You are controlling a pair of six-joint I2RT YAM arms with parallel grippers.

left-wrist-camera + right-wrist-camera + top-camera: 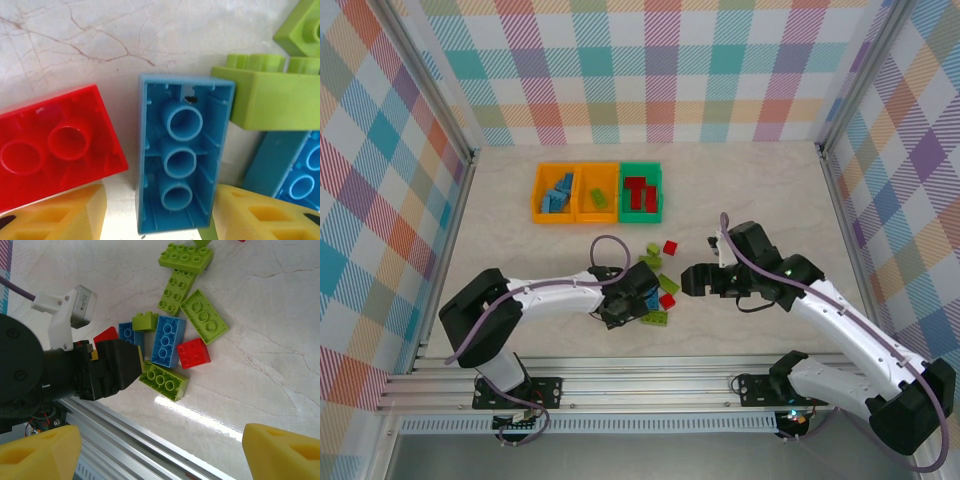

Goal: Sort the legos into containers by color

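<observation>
**Item:** blue lego [185, 160], hollow side up, flat on the desk [75, 40] in the loose pile on the near side of the containers [537, 200].
**Long axis:** runs straight away from the left gripper [160, 220], between its fingers.
**Neighbours:** red lego [55, 145] just beside one long side; lime lego [270, 100] touching the far corner opposite.
**Left gripper:** part open, straddling the blue lego, no grip made.
**Right gripper** [162, 452]: wide open, empty, farther off.
</observation>
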